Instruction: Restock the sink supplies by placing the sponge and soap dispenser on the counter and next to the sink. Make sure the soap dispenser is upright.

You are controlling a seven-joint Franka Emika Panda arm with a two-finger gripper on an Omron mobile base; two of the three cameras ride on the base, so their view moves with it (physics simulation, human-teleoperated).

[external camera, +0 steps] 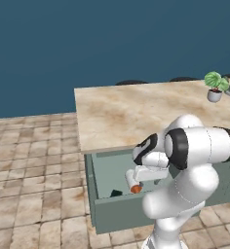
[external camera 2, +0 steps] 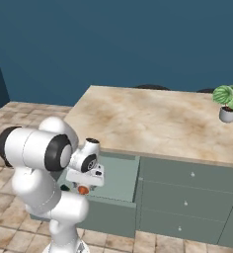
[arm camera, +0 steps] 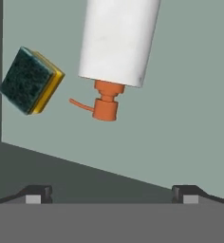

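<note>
Surface: open grey-green drawer (external camera: 107,177) under marbled island top (external camera 2: 153,121); tiled floor (external camera: 34,170)
Gripper (arm camera: 111,194): jaws wide apart, empty, above lying soap dispenser (arm camera: 117,47), sponge (arm camera: 31,80)

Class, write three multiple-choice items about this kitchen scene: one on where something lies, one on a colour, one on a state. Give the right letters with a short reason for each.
1. Where do the sponge and the soap dispenser lie?
A. On the island top beside the plant
B. In the open drawer
C. On the tiled floor

2. What colour is the soap dispenser's pump top?
A. Orange
B. Blue
C. Black

3. How is the hand at this moment?
A. Shut on the sponge
B. Shut on the soap dispenser
C. Open, holding nothing

Answers:
1 B: the hand view shows both on the grey-green floor of the open drawer, under the island top.
2 A: the pump and its thin nozzle are orange against the white bottle.
3 C: the two fingertips stand wide apart, clear of both items.
</note>
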